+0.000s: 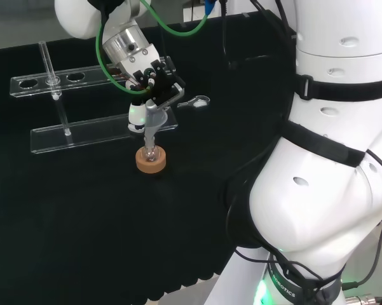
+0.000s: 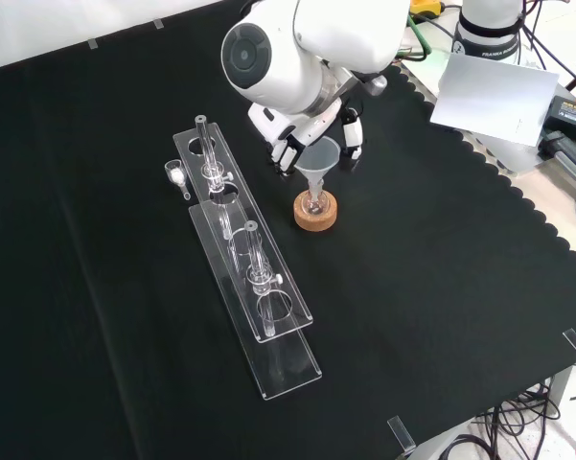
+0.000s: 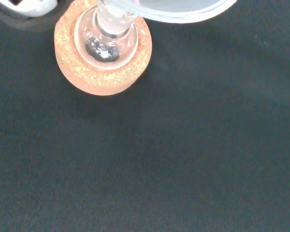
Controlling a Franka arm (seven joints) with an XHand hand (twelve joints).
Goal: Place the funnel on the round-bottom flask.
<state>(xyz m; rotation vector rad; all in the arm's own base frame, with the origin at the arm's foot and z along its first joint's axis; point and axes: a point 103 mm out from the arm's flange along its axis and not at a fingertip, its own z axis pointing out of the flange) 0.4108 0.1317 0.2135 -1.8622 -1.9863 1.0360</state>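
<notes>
A clear plastic funnel stands upright with its stem down in the neck of a small clear round-bottom flask. The flask sits in a cork ring stand on the black cloth. The black and white hand is just above the stand, its fingers curled on either side of the funnel's wide rim. In the front view, the arm's white link sits above the hand.
One long clear two-tier rack with round holes and upright glass tubes lies beside the stand. A small clear scoop lies near it. The arm's white links stand at the head view's right.
</notes>
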